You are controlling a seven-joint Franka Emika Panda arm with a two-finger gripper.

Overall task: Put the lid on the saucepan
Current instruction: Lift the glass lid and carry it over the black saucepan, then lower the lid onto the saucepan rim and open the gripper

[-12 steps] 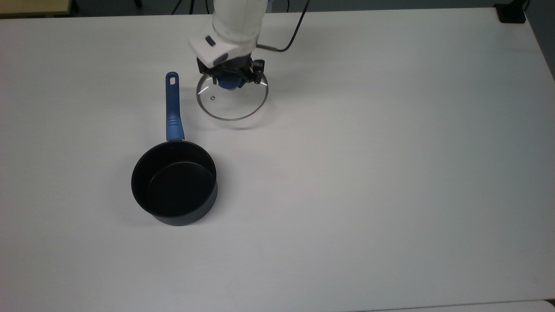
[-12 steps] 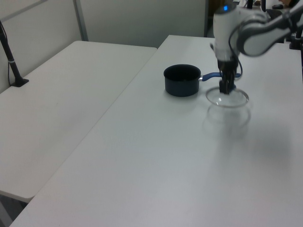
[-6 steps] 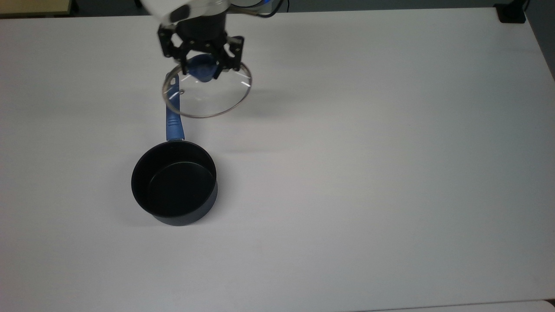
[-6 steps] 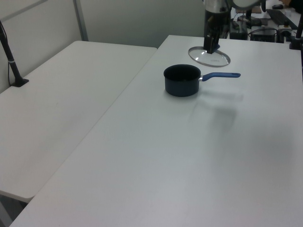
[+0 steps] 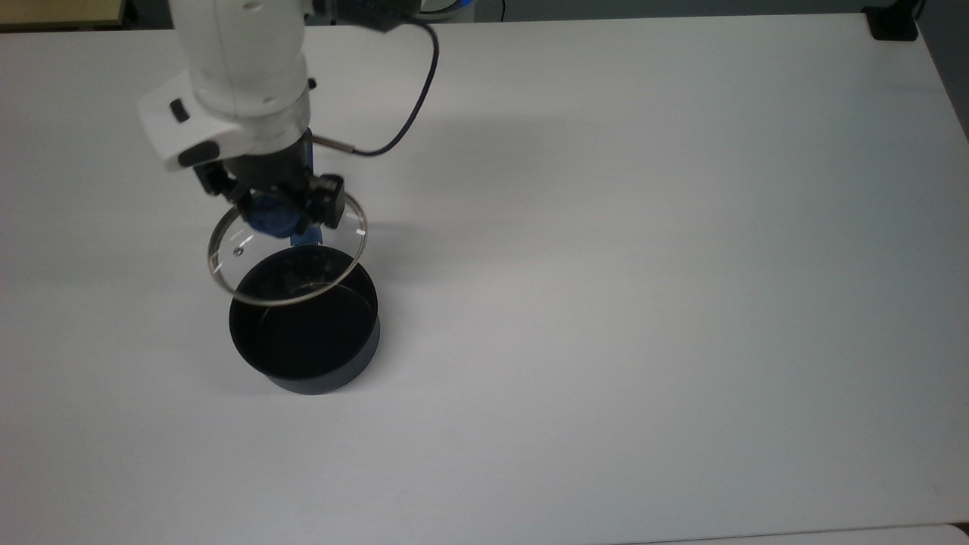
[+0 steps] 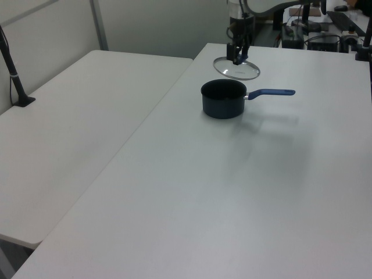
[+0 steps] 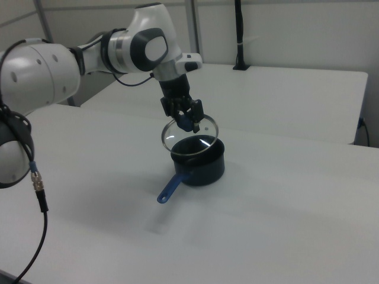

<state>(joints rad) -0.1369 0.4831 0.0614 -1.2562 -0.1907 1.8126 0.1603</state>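
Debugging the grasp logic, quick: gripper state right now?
Gripper: shut on the lid by its blue knob, holding it in the air above the saucepan.

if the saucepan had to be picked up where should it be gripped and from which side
Probably the long blue handle, not the round body of the saucepan. The handle lies straight and level off the pot, toward the left view's right, with bare table around it, so come from above and close across its width. The lid hangs in the gripper above.
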